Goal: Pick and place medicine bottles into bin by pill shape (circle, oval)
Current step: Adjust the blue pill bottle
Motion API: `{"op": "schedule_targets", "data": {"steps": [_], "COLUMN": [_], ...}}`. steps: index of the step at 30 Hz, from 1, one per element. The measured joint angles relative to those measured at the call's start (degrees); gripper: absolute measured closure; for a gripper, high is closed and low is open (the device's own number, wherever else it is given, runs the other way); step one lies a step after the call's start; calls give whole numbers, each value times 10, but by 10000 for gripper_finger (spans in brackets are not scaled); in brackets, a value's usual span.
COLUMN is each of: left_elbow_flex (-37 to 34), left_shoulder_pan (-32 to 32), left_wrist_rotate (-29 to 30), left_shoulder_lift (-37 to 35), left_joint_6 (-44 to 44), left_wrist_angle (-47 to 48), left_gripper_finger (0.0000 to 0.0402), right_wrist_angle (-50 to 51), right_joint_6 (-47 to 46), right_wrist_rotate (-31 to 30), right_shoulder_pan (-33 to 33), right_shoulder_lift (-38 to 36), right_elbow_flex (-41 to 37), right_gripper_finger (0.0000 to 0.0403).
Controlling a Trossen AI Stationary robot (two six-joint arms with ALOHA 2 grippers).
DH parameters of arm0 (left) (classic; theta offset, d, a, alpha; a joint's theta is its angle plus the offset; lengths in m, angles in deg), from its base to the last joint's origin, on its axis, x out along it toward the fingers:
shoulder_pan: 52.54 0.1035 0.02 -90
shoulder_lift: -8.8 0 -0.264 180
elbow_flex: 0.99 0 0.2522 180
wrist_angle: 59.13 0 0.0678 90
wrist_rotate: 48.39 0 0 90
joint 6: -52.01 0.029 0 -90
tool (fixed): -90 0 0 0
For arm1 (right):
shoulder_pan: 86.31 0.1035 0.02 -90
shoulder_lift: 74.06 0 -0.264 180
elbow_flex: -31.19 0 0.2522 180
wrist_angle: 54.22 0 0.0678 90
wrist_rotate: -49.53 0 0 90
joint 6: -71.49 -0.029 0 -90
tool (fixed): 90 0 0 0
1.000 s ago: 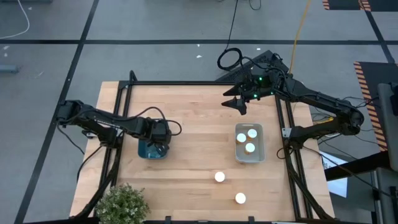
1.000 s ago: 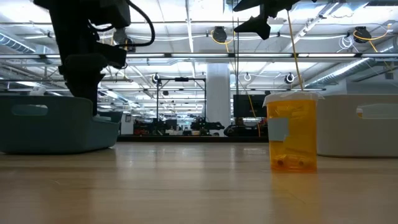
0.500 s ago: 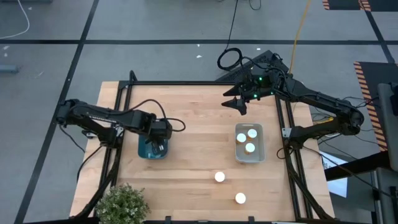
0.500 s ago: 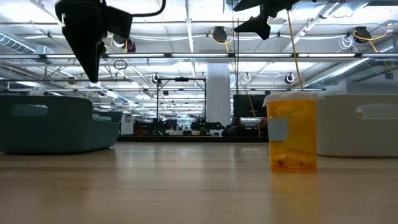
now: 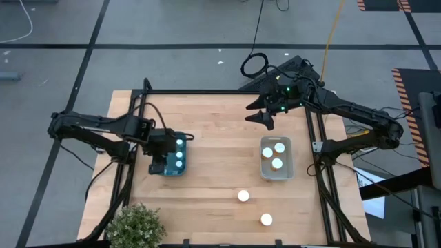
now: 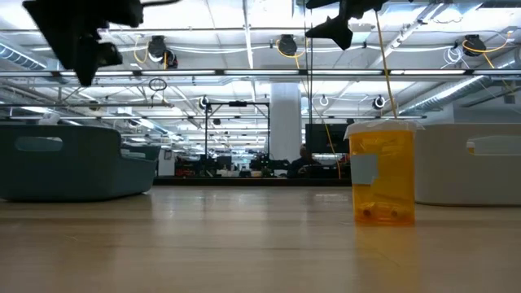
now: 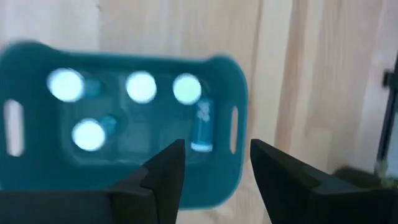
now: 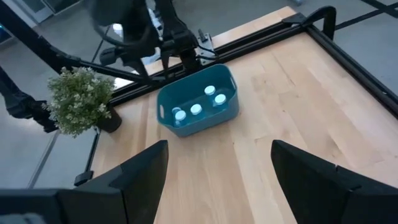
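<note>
Spanning a pale wood table (image 5: 213,138), teal bin (image 5: 170,159), white bin (image 5: 276,159), left hand (image 5: 156,165) and right hand (image 5: 265,120) parted, empty.

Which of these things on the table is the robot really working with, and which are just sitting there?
Part of the job: teal bin with bottles, white bin with three bottles, two loose bottles, left hand, right hand.

Just lying about: potted plant.

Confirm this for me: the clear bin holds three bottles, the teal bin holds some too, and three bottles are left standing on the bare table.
Not three on the table: the high view shows two bottles left standing. The rest holds: the clear bin has three white caps in it, and the teal bin holds bottles as well.
</note>
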Motion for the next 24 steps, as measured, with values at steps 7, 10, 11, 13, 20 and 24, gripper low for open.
{"op": "schedule_targets", "data": {"steps": [7, 10, 11, 13, 20, 24], "left_elbow_flex": [-71, -96, -103, -116, -154, -174], "left_shoulder_pan": [18, 18, 18, 17, 13, 8], "left_wrist_rotate": [-36, -37, -37, -37, -43, -43], "left_shoulder_lift": [7, 6, 6, 7, 7, 10], "left_joint_6": [53, 61, 60, 60, 53, 49], "left_wrist_angle": [-40, -76, -92, -110, -152, -190], "left_gripper_finger": [218, 218, 218, 218, 218, 218], "right_wrist_angle": [0, 0, 0, 0, 0, 0], "right_joint_6": [0, -6, -7, -7, -7, -7], "right_wrist_rotate": [0, -1, -1, -1, -2, -4], "right_shoulder_pan": [8, 8, 8, 8, 8, 8], "right_shoulder_lift": [0, 0, 0, 0, 0, 0], "right_elbow_flex": [0, 0, 0, 0, 0, 0], "right_gripper_finger": [126, 126, 126, 126, 126, 126]}}
